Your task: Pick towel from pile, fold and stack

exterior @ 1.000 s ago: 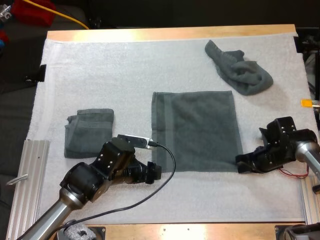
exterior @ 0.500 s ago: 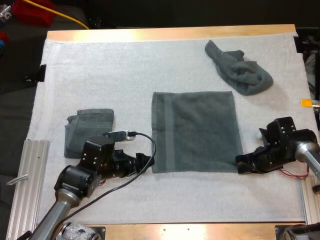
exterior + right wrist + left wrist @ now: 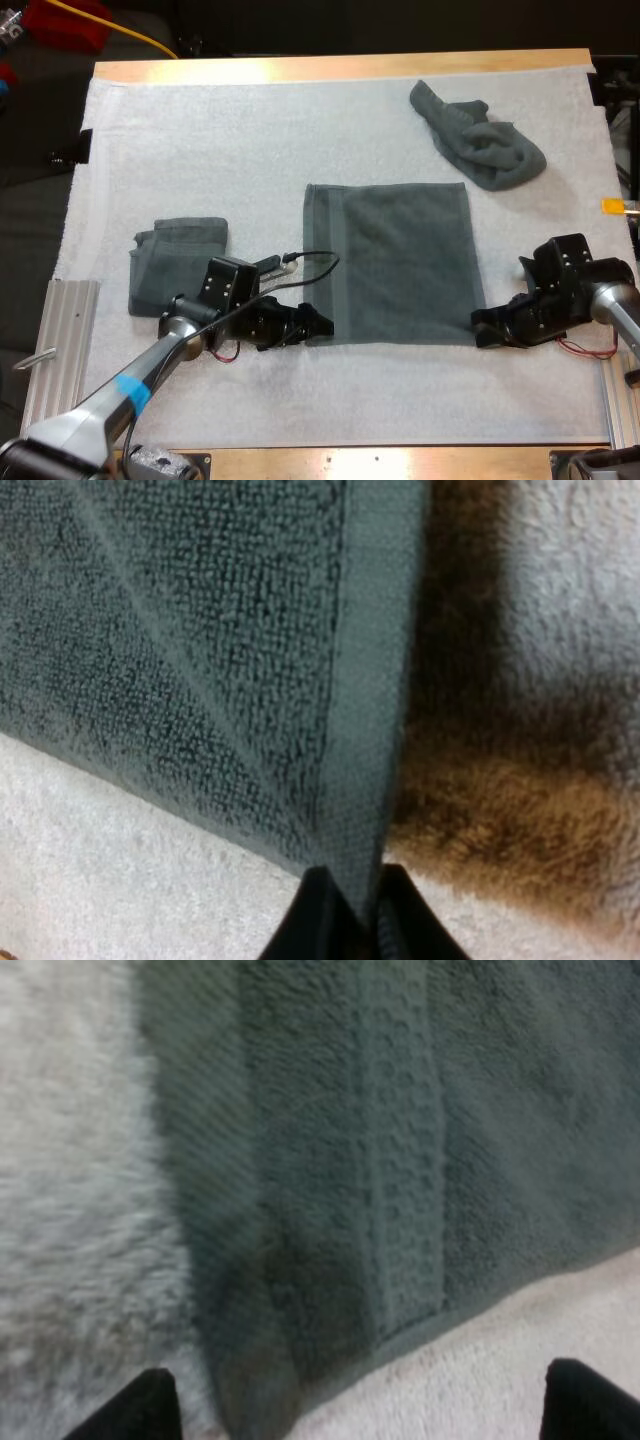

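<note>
Left tool is hanging low at the near left corner of the spread towel. In the left wrist view it is standing wide, and its two black fingers are staying apart, one on each side of that corner, without pressing on the cloth.

At the far left, a ribbed metal rail is lying along the edge of the table, whose wooden border is showing at the far side. The white mat is covering almost all of the table. The folded towel is resting on the mat just left of the left tool. The spread towel is lying flat in the middle of the mat, with a woven band running along its left side. The crumpled towel is sitting at the far right part of the mat, well apart from the others.

The right tool is sitting at the near right corner of the spread towel, and its fingers are pinching the towel's hem from both sides.
</note>
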`<state>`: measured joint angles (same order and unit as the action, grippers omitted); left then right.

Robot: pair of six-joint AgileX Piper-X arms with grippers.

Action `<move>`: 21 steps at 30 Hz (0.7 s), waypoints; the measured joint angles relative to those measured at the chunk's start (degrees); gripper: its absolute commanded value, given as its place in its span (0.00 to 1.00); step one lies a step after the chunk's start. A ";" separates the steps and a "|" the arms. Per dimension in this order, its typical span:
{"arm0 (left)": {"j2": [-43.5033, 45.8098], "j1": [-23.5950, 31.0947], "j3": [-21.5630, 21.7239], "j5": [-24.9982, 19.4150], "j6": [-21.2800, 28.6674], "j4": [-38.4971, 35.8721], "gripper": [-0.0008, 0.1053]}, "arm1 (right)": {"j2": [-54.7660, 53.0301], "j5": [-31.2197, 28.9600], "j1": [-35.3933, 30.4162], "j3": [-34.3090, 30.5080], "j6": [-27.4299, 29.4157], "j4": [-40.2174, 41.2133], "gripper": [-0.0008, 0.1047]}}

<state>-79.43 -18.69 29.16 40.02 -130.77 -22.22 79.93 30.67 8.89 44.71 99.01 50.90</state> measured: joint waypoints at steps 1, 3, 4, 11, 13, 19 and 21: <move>-2.13 0.00 0.12 1.31 -0.04 0.25 0.66 | 0.00 0.00 0.00 0.00 0.00 0.00 0.02; -2.77 0.13 0.46 2.38 -0.17 0.38 0.66 | 0.00 0.00 0.00 0.00 0.00 0.00 0.02; -2.81 0.13 0.50 2.73 -0.19 0.52 0.66 | 0.00 0.00 0.00 0.00 0.00 0.00 0.02; -3.39 0.13 0.38 7.58 -0.38 2.64 0.60 | 0.00 0.00 0.00 0.00 0.00 0.00 0.02; -3.39 0.13 0.38 7.64 -0.41 2.75 0.42 | 0.00 0.00 0.00 0.00 0.00 0.00 0.02; -3.39 0.13 0.38 7.64 -0.49 2.82 0.01 | 0.00 3.24 0.00 0.00 -2.64 0.18 0.02; -2.87 0.13 0.38 7.64 0.78 0.35 0.01 | -0.11 3.59 0.00 0.00 -4.09 0.85 0.02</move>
<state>-82.31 -18.57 29.55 47.65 -130.00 -21.87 79.82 34.26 8.89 44.71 94.92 51.75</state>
